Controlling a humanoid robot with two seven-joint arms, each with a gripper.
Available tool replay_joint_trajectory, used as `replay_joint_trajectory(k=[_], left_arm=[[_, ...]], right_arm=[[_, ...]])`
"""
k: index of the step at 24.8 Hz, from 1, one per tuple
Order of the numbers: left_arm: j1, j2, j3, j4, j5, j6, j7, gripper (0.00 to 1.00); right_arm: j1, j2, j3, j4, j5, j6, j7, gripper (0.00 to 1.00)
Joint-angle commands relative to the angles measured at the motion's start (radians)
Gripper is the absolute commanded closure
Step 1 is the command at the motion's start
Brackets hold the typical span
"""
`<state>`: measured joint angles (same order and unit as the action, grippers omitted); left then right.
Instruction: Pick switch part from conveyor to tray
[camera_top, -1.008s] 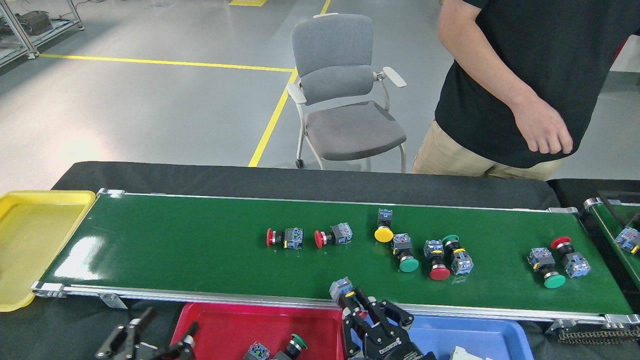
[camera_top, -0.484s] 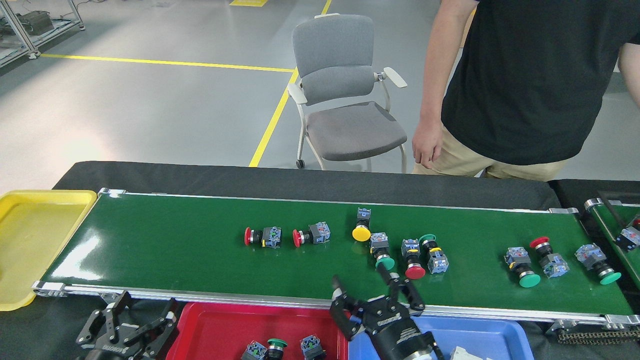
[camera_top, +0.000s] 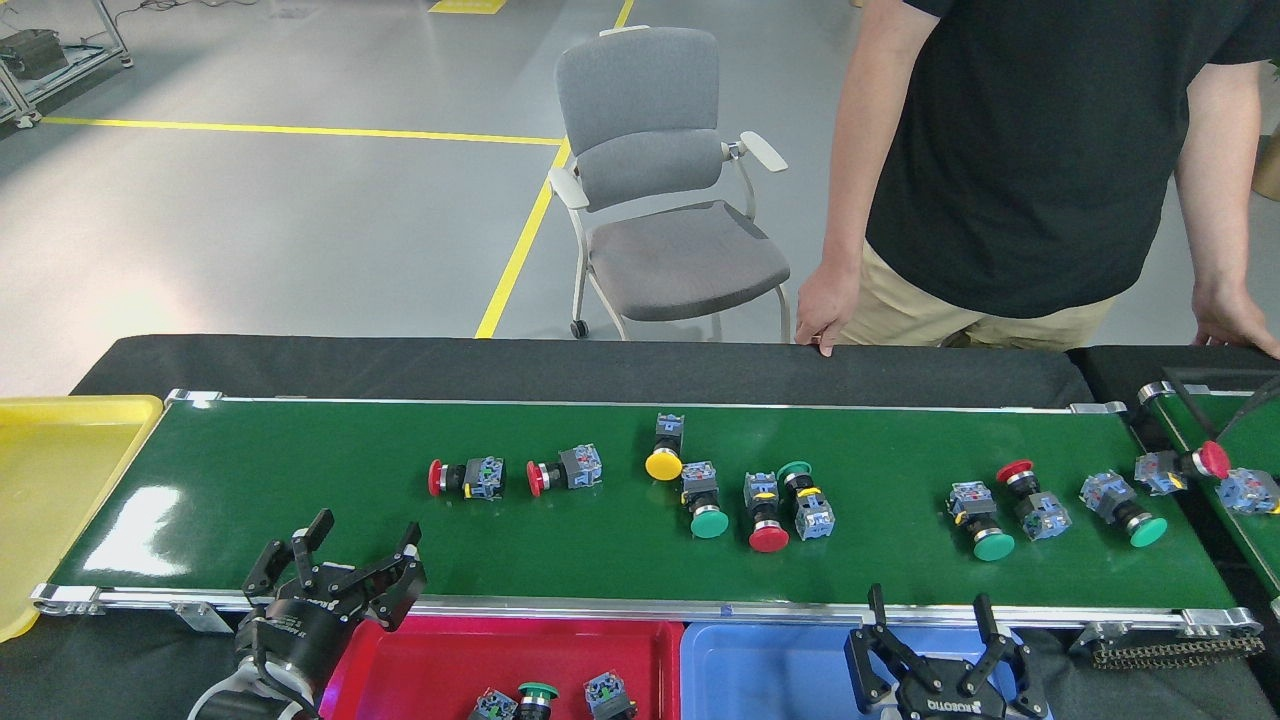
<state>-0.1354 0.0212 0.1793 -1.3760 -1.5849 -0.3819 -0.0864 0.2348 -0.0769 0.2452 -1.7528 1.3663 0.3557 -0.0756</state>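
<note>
- Currently the switch parts lie scattered on the conveyor (camera_top: 300, 480): two red-capped switches (camera_top: 466, 477) left of centre, a mixed cluster (camera_top: 740, 490) mid-belt, more toward the right end.
- Left gripper (camera_top: 335, 565) hovers over the near rail, jaws spread, empty; nearest target is the red pair.
- Right gripper (camera_top: 935, 645) sits low by the blue tray (camera_top: 770, 665), fingers apart, empty.
- Red tray (camera_top: 440, 665) holds a few parts at its near edge.
- Risk, my judgement: clustered parts touch, so a grab may snag two or knock one aside.
- A person's hand (camera_top: 825, 310) rests on the far table edge; reaching far could crowd it.
</note>
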Motion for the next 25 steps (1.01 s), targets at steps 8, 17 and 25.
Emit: replay_joint_trajectory(k=[8,17,25], left_arm=[[-0.153,0.009,-0.072,0.178,-0.003,0.106,0.002,0.00],[-0.240,0.011,-0.075,0.295,-0.003,0.169,0.010,0.00],[-0.363,0.014,-0.078,0.499,-0.006,0.267,0.031,0.06]], right_arm=[[-0.229,0.111,0.144,0.148,0.014,-0.012,0.105,0.00],[-0.446,0.233,0.160,0.461,0.046,0.002,0.105,0.00],[-0.532,0.229,0.174,0.573,0.036,-0.009,0.106,0.27]])
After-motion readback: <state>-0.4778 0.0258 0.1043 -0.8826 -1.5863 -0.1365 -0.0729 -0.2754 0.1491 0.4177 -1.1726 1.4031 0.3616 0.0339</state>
